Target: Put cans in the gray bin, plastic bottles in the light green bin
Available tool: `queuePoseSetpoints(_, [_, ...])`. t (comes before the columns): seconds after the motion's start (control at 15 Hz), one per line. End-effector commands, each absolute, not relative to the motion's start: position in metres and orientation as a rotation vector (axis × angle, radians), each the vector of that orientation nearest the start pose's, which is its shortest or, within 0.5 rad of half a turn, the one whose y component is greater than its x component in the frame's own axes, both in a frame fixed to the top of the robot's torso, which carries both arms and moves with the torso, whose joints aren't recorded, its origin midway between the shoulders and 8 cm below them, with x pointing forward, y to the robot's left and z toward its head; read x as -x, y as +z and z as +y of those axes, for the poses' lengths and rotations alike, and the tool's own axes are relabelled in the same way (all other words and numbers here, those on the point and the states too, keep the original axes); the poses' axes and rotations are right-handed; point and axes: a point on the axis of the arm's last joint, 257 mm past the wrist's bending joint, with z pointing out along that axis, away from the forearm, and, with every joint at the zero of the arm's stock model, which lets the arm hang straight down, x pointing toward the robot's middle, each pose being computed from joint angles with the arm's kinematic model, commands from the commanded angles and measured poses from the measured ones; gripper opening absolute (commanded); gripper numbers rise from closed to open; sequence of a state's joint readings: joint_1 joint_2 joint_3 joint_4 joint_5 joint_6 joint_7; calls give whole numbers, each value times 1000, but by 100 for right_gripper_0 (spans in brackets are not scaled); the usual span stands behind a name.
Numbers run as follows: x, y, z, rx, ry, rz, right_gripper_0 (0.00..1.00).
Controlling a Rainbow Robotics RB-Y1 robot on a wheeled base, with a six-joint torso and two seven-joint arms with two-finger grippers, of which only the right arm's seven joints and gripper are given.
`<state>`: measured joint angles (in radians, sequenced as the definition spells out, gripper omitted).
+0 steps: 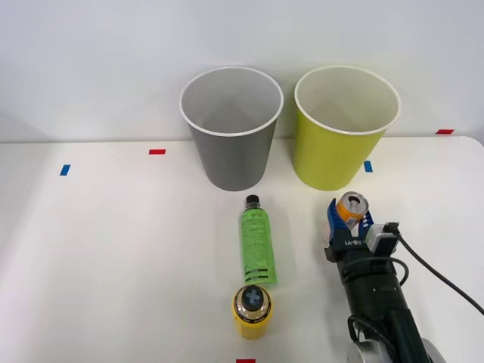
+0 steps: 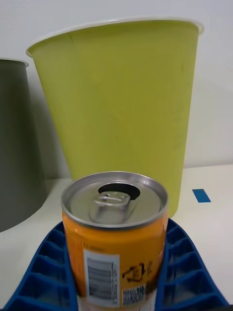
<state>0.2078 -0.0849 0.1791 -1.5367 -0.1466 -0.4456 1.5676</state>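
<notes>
White table (image 1: 113, 249): the jaws grip the orange can (image 2: 115, 233) upright between them, near the light green bin (image 2: 121, 102).

Looks like lab or test bench where I work: bare white table (image 1: 113, 249) against plain white wall (image 1: 91, 60), small red tape marks (image 1: 156, 151) and blue tape marks (image 1: 65, 169) stuck on tabletop (position markers, apparently), no household clutter around my arm.

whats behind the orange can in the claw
Directly behind the orange can stands the light green bin, with the gray bin off to its side. The can hides the green bin's lower front; the wall behind shows above and beside the bin.
</notes>
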Motion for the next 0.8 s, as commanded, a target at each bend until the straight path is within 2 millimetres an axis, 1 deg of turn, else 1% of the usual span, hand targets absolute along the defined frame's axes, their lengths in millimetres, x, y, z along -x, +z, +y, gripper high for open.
queuePoseSetpoints(0.07, [-466, -235, -196, -21, 138, 1368, 1])
queuePoseSetpoints(0.2, [-466, -235, -195, -17, 145, 1367, 0])
queuePoseSetpoints(0.33, [-465, -228, -192, 1, 163, 1353, 0])
queuePoseSetpoints(0.6, [-459, -209, -189, 14, 236, 1326, 0])
queuePoseSetpoints(0.8, [-459, -186, -180, 66, 290, 1351, 0])
